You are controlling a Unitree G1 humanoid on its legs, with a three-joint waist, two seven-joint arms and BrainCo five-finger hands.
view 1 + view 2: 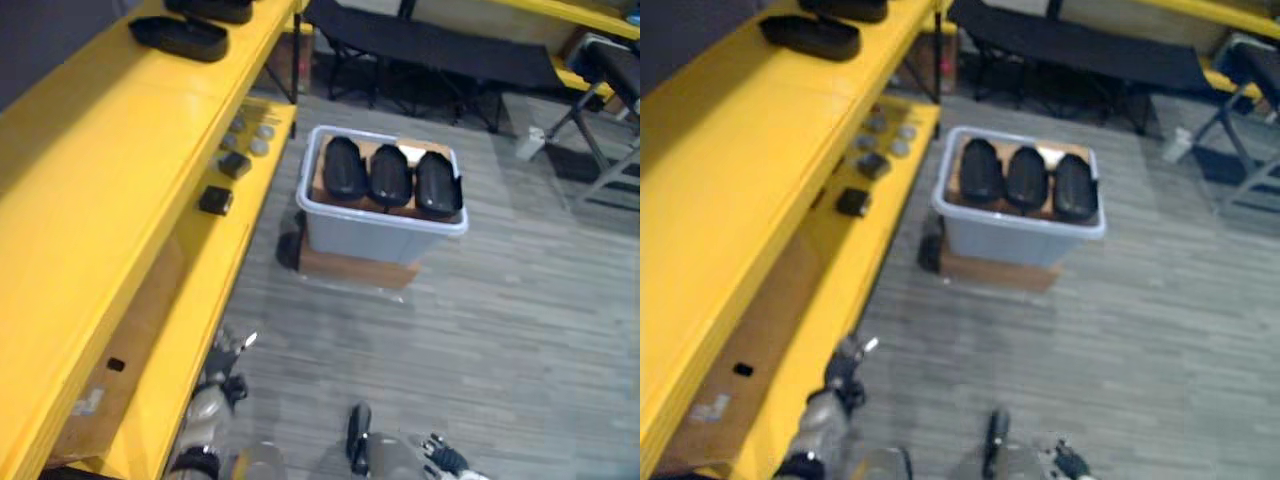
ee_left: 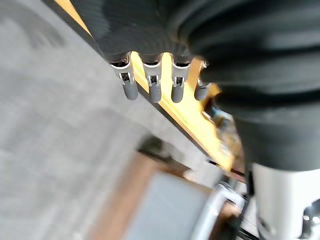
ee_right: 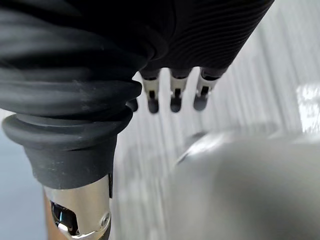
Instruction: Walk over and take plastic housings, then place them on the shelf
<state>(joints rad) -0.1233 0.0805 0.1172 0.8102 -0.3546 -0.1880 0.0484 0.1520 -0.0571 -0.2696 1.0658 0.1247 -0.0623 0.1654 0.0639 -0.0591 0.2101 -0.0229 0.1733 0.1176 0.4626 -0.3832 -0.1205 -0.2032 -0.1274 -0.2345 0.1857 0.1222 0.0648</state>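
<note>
Three black plastic housings (image 1: 390, 175) lie side by side in a grey bin (image 1: 372, 236) on the floor ahead of me. Two more black housings (image 1: 180, 38) rest on the top board of the yellow shelf (image 1: 110, 170) on my left. My left hand (image 1: 228, 358) hangs low beside the shelf's lower board, fingers (image 2: 152, 86) relaxed and holding nothing. My right hand (image 1: 440, 460) shows at the bottom edge above the floor, its fingers (image 3: 174, 95) also loose and empty. Both hands are well short of the bin.
The bin stands on a brown wooden base (image 1: 355, 268). Small dark and grey parts (image 1: 235, 163) lie on the lower shelf board. A black folding cot (image 1: 430, 45) and a chair frame (image 1: 600, 90) stand behind, with a white bottle (image 1: 530, 143) on the grey plank floor.
</note>
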